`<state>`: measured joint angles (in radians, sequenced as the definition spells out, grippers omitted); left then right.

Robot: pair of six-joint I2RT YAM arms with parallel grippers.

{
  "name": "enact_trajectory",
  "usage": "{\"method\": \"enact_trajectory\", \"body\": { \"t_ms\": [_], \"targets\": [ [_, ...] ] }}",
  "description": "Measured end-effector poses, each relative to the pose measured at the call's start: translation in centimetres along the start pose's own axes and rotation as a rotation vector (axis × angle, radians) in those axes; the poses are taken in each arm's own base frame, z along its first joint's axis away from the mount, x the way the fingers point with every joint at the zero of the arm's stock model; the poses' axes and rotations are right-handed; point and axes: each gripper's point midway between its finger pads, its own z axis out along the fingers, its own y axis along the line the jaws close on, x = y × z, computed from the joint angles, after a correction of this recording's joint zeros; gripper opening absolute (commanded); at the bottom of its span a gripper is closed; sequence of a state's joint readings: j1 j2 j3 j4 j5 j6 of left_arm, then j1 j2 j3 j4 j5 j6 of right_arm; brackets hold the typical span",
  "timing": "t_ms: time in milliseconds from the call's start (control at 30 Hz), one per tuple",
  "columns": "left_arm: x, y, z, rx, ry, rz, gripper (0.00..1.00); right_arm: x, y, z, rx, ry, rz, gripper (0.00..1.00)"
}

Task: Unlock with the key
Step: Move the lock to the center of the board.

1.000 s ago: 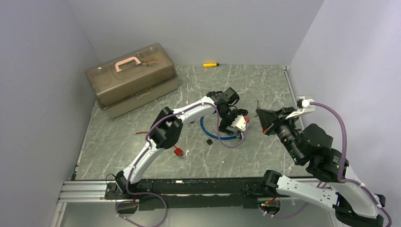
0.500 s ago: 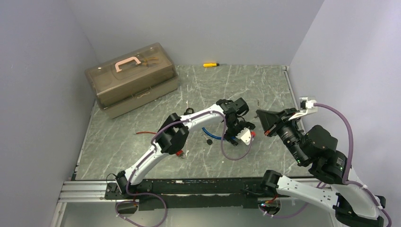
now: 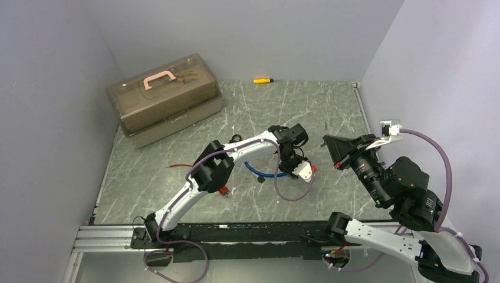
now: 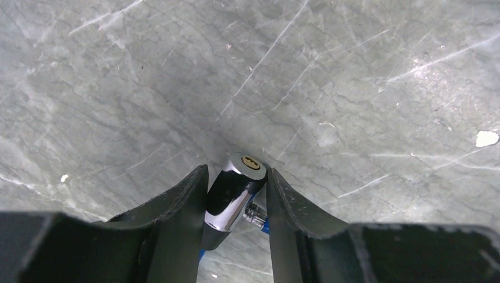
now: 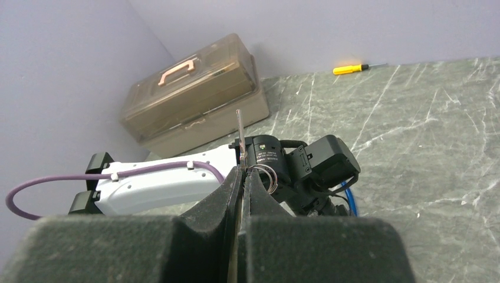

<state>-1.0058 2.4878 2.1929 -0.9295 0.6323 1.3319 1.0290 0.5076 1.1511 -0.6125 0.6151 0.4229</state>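
In the left wrist view a chrome lock [image 4: 231, 197] with a brass keyhole [image 4: 251, 162] on its end stands tilted between my left gripper's [image 4: 237, 170] fingers, which press on its sides. A blue cable [image 3: 257, 168] runs from it across the table. From above, the left gripper [image 3: 299, 166] points down at mid-table and hides the lock. My right gripper [image 5: 242, 172] is shut on the key [image 5: 239, 127], whose thin blade sticks up past the fingertips, with a wire ring [image 5: 269, 177] beside it. It hovers to the right of the left gripper, raised off the table [image 3: 330, 109].
A brown translucent toolbox [image 3: 165, 97] with a pink handle sits at the back left. A yellow screwdriver [image 3: 263, 80] lies by the back wall. A small red item [image 3: 223, 190], a black cap [image 3: 260, 178] and a red wire [image 3: 177, 165] lie near the left arm. Walls close in on both sides.
The left arm swung toward the front, lowered over the lock, and its jaws came in from wide open onto it. The right arm barely moved.
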Motion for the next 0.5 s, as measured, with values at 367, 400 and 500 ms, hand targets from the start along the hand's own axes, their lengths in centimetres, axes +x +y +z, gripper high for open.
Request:
{"method": "enact_trajectory", "body": {
  "t_ms": [367, 400, 500],
  "targets": [
    [0.3, 0.6, -0.4, -0.076, 0.075, -0.092, 0.0, -0.4, 0.2, -0.1, -0.006, -0.006, 0.004, 0.0],
    [0.4, 0.6, -0.6, -0.082, 0.088, -0.091, 0.0, -0.4, 0.2, -0.1, -0.007, -0.005, 0.004, 0.0],
    [0.9, 0.9, -1.6, -0.107, 0.14, -0.087, 0.0, -0.3, 0.3, 0.0, -0.008, 0.0, 0.001, 0.0]
  ]
}}
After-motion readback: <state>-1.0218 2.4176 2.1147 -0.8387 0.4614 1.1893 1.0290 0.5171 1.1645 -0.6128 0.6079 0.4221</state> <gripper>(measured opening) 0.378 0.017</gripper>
